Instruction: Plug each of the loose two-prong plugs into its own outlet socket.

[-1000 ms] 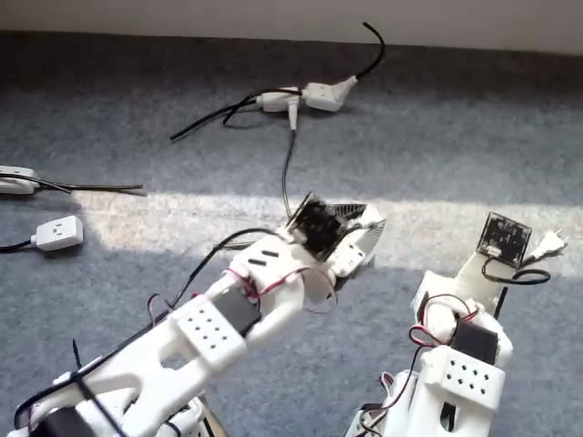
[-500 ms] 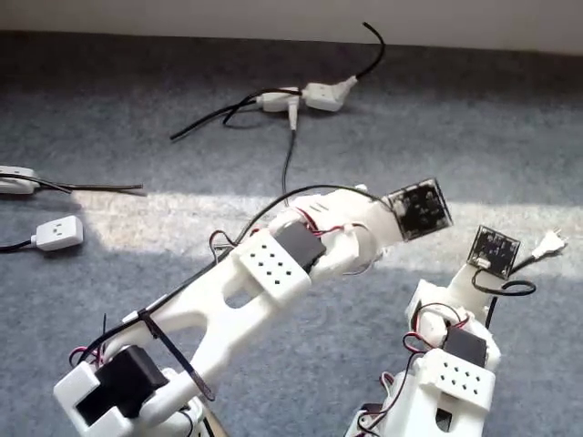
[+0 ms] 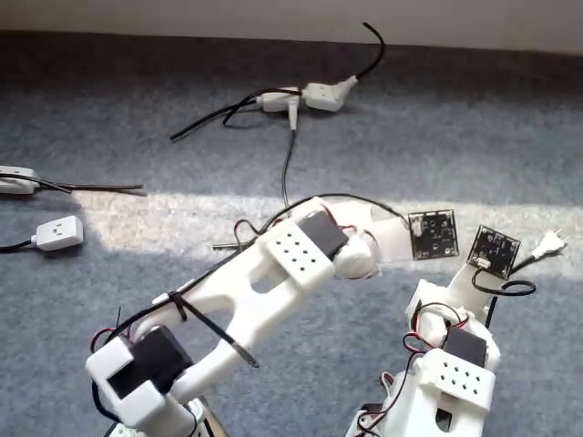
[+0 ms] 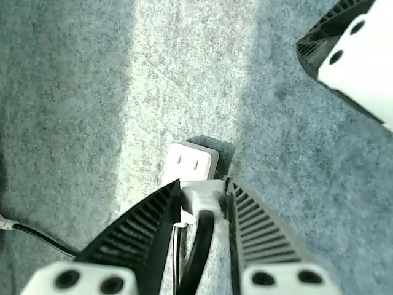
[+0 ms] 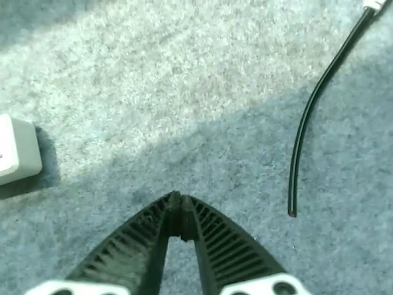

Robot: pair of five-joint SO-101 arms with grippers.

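We have our left gripper (image 4: 202, 186) clamped on the small white two-prong plug's (image 4: 198, 203) body, just beside the white plastic outlet socket (image 4: 193, 162). The plug seems light and rigid. Our right gripper (image 5: 181, 215) is together, empty.

Carpet (image 3: 474, 146): grey-blue, speckled, paler sunlit band across middle. Arms (image 3: 269, 278): white shells, black motors, red and black wiring. Left gripper (image 4: 201, 183): black ribbed fingers, white base. Plug (image 4: 199, 198): white, black cord. Socket (image 4: 193, 161): white, two dark slots. Right gripper (image 5: 182, 212): black, ribbed. Loose cord (image 5: 319, 104): black, white end. Far outlets (image 3: 305, 96): white, black leads.
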